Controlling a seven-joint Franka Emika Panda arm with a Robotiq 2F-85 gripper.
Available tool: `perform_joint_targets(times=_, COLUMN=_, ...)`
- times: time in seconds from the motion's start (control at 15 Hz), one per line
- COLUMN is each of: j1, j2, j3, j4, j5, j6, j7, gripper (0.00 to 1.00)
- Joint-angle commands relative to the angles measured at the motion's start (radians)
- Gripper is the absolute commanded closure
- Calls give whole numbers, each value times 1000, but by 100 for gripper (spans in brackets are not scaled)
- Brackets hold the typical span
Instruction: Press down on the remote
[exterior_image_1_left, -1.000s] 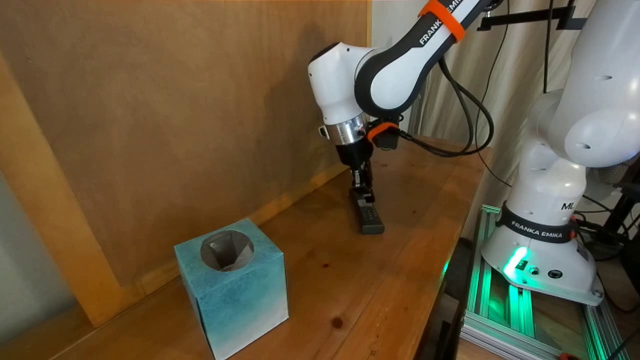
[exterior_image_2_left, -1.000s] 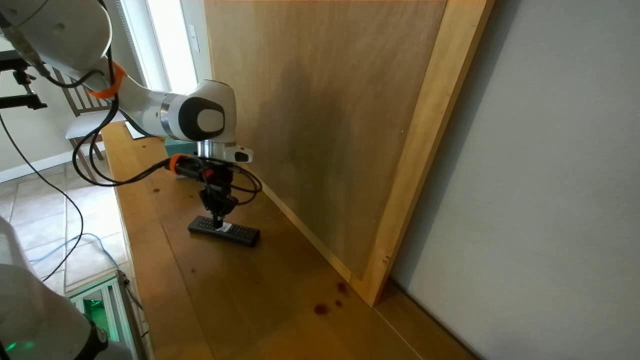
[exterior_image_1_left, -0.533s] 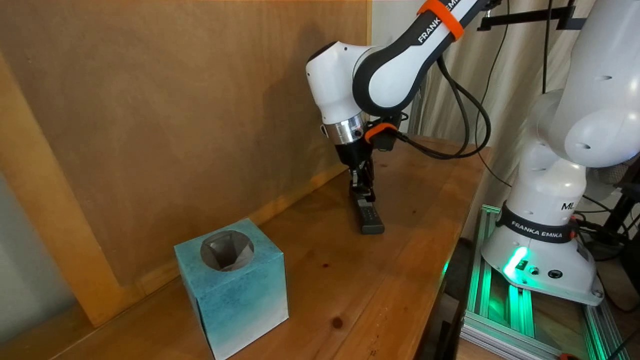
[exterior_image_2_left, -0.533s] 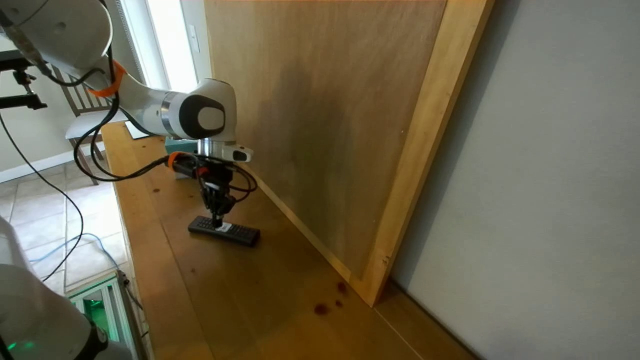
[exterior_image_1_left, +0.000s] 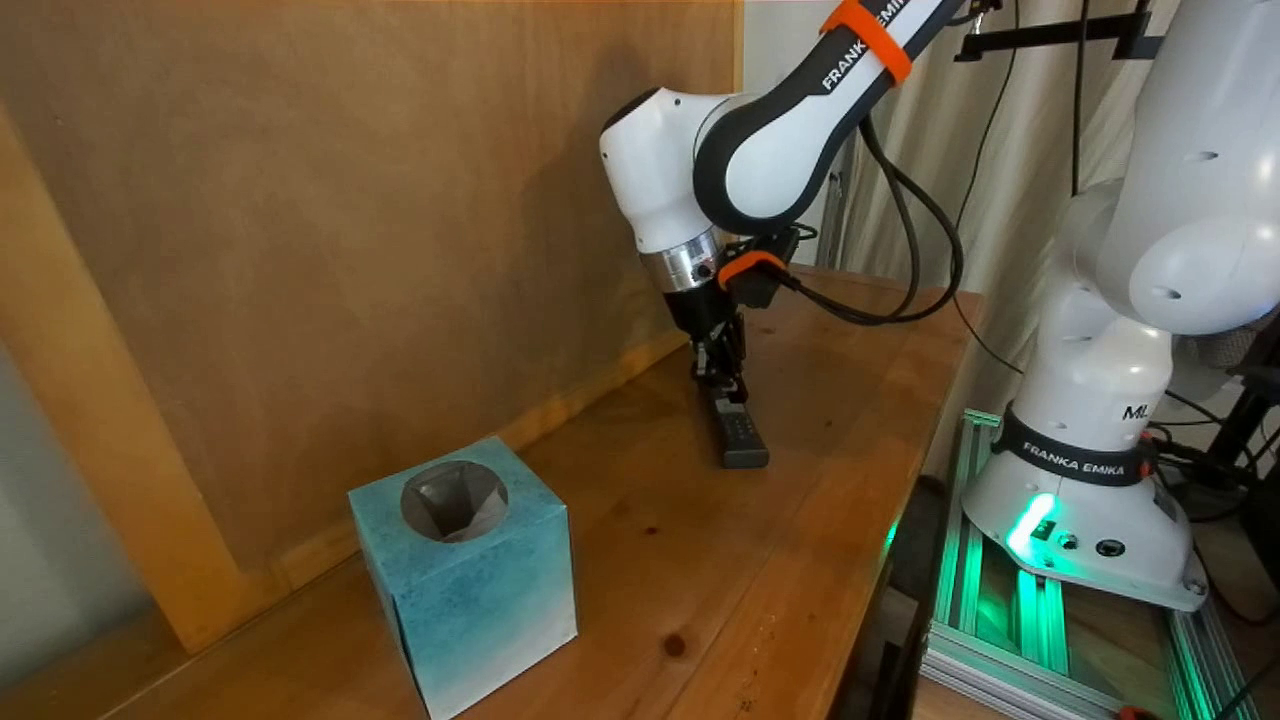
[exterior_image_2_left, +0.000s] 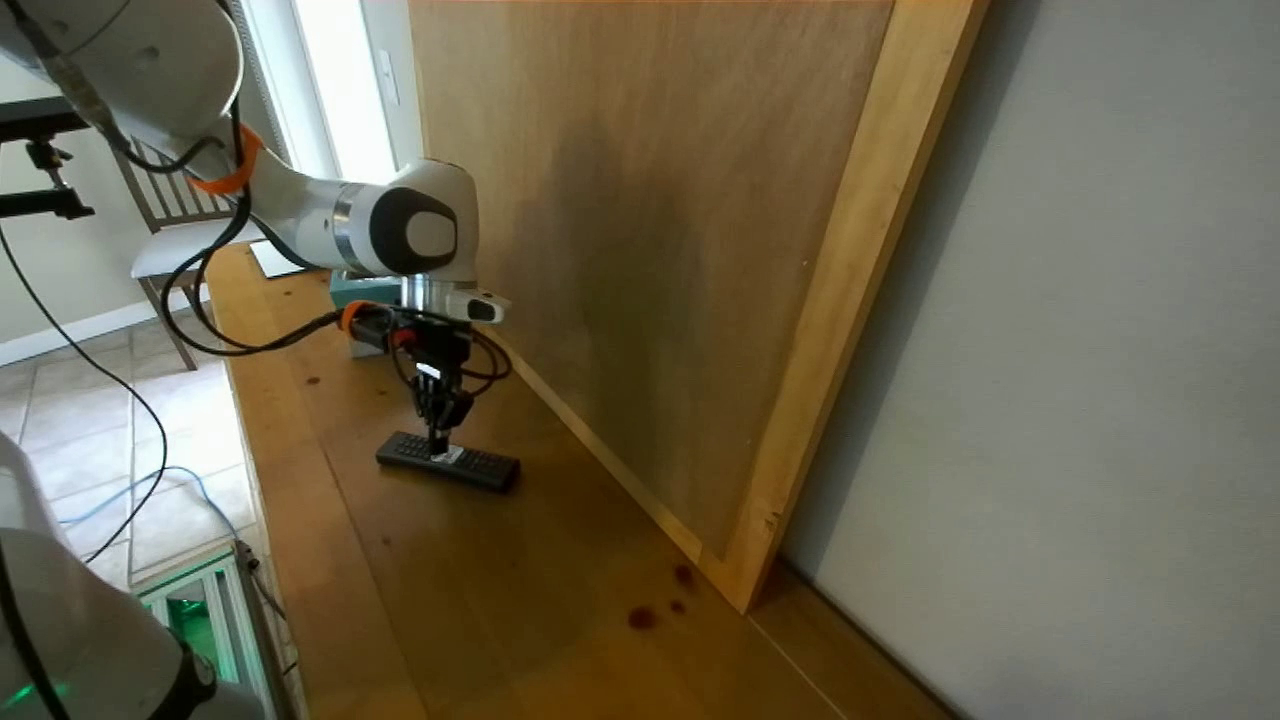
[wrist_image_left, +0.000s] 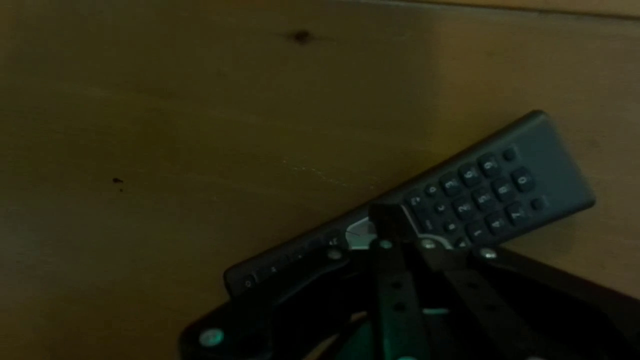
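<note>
In an exterior view, the arm (exterior_image_1_left: 775, 165) bends down over the wooden table (exterior_image_1_left: 640, 580), its gripper (exterior_image_1_left: 724, 390) pointing at the remote (exterior_image_1_left: 740, 440). The remote lies flat on the wood, one end toward the camera, the other hidden behind the gripper. The box (exterior_image_1_left: 480, 590), teal fading to white, with a round hole in its top, stands nearer the camera, well apart from the remote. A panel (exterior_image_1_left: 350, 250) rises along the table's side. The arm's base (exterior_image_1_left: 1090, 525), lit green, sits on a metal frame (exterior_image_1_left: 1010, 680).

In an exterior view, the remote shows along its length, keys up, between the table's edge and the panel. The gripper's fingertips (exterior_image_2_left: 438, 444) reach the middle of its face, just beside a pale patch (exterior_image_2_left: 452, 454). They seem to touch it; how hard they press cannot be told. Farther along, the box is partly hidden behind the arm, and a chair (exterior_image_2_left: 165, 255) stands beyond the table.

In the wrist view, dim, the remote lies aslant under the gripper, its number keys (wrist_image_left: 482, 198) to the right. The fingers are drawn together, their tips over the remote's middle and covering part of it.
</note>
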Motion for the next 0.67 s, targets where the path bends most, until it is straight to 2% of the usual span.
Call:
perform_joint_targets(times=0.0, j1=7, j2=40, j3=-1, j4=43, j5=-35, j6=-45, j7=55, gripper=100)
perform_joint_targets(times=0.6, j1=13, j2=78, j3=-7, j4=76, j5=-55, j6=-68, j7=104, gripper=100)
